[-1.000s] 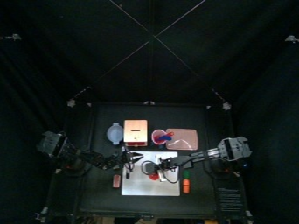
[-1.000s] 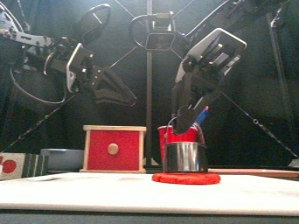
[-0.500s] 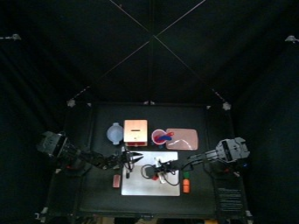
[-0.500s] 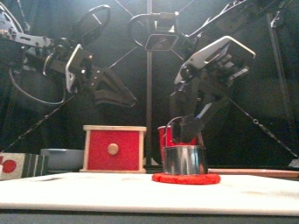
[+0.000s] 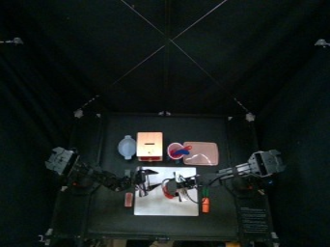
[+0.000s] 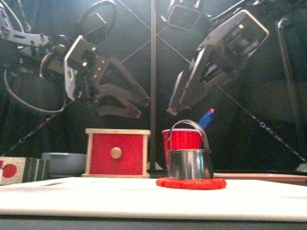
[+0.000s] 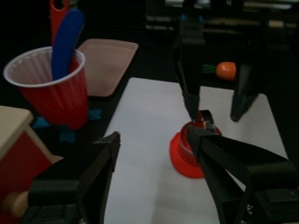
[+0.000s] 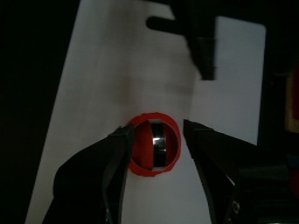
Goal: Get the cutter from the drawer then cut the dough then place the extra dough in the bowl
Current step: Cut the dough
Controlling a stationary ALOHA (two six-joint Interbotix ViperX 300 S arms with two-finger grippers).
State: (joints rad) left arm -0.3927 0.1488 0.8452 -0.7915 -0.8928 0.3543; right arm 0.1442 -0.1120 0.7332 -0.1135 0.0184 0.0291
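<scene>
The round metal cutter stands upright on the flat red dough on the white cutting board, its wire handle arched above it. Nothing touches it. My right gripper hangs open above the cutter. My left gripper is open too, raised to the cutter's left. In the right wrist view the cutter and dough sit between my open jaws, well below them. The left wrist view shows the cutter beyond my spread jaws.
The wooden box with its red drawer front stands behind the board on the left, the blue-grey bowl beside it. A red cup holds a blue knife. The pink tray lies behind. A small orange toy sits by the board's right edge.
My right gripper has let go of the cutter's wire handle, opened and risen. My left gripper has opened wider and shifted slightly. The cutter stays on the dough.
</scene>
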